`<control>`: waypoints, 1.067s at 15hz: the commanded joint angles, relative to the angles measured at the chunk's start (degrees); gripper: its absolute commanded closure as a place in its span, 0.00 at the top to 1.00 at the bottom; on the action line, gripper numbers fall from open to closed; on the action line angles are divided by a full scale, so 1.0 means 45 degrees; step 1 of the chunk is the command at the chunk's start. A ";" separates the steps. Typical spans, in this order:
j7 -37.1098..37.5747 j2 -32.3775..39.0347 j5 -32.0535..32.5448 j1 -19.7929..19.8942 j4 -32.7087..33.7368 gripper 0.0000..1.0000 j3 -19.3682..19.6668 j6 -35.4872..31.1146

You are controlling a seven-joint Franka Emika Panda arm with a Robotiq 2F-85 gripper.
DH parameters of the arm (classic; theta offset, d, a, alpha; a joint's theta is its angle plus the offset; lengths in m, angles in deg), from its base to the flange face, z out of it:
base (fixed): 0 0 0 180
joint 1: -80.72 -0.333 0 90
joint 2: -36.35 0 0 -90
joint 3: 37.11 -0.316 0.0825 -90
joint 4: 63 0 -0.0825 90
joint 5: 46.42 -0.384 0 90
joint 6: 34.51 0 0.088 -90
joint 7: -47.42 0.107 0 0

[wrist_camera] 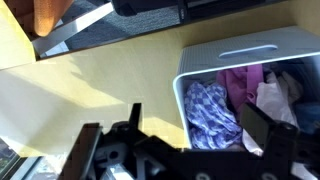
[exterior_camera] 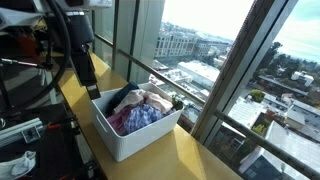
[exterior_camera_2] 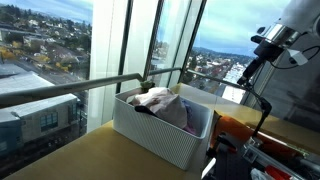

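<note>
A white plastic bin (exterior_camera: 125, 138) stands on a yellow wooden counter by the window and shows in both exterior views (exterior_camera_2: 150, 132). It holds crumpled clothes: a blue checked cloth (wrist_camera: 210, 110), a magenta cloth (wrist_camera: 240, 80) and a white cloth (wrist_camera: 275, 100). My gripper (wrist_camera: 190, 130) is open and empty. It hovers above the counter at the bin's near edge, one finger over the clothes. In the exterior views the gripper (exterior_camera: 85, 68) (exterior_camera_2: 255, 65) hangs above and beside the bin, touching nothing.
Tall windows with dark frames and a horizontal rail (exterior_camera_2: 90, 88) run behind the counter (wrist_camera: 90, 85). Dark equipment and cables (exterior_camera: 25, 60) crowd the side next to the arm. An orange-red object (exterior_camera_2: 235, 130) lies near the bin.
</note>
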 commanded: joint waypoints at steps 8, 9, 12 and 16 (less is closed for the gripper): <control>0.0268 0.5416 -0.0927 -0.1138 0.3424 1.00 -0.0363 -0.4263; 0.0365 0.6135 -0.1219 -0.1421 0.3959 1.00 -0.0468 -0.4521; 0.0613 0.8479 -0.1637 -0.1972 0.5735 1.00 -0.0827 -0.4929; 0.0881 1.1727 -0.1242 -0.2432 0.7927 1.00 -0.0747 -0.5143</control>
